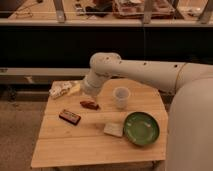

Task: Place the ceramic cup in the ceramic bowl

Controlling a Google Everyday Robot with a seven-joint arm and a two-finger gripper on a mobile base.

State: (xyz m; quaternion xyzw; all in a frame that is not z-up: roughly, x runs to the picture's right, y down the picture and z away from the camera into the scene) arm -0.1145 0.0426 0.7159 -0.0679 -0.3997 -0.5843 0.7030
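Observation:
The ceramic cup [121, 97] is small, white and handleless. It stands upright on the wooden table [70, 147], right of middle. The ceramic bowl [141, 128] is wide, green inside with a darker rim, and sits at the front right, a short way in front of the cup. My white arm reaches in from the right and bends down at its wrist. My gripper [90, 93] hangs over the back left-middle of the table, to the left of the cup and apart from it. The cup is not in the gripper.
A flat pale block [113, 130] lies just left of the bowl. A small red-brown item [90, 104] lies below the gripper. A dark bar [70, 116] lies front left. A crumpled bag [62, 89] sits at the back left corner. A dark shelf runs behind the table.

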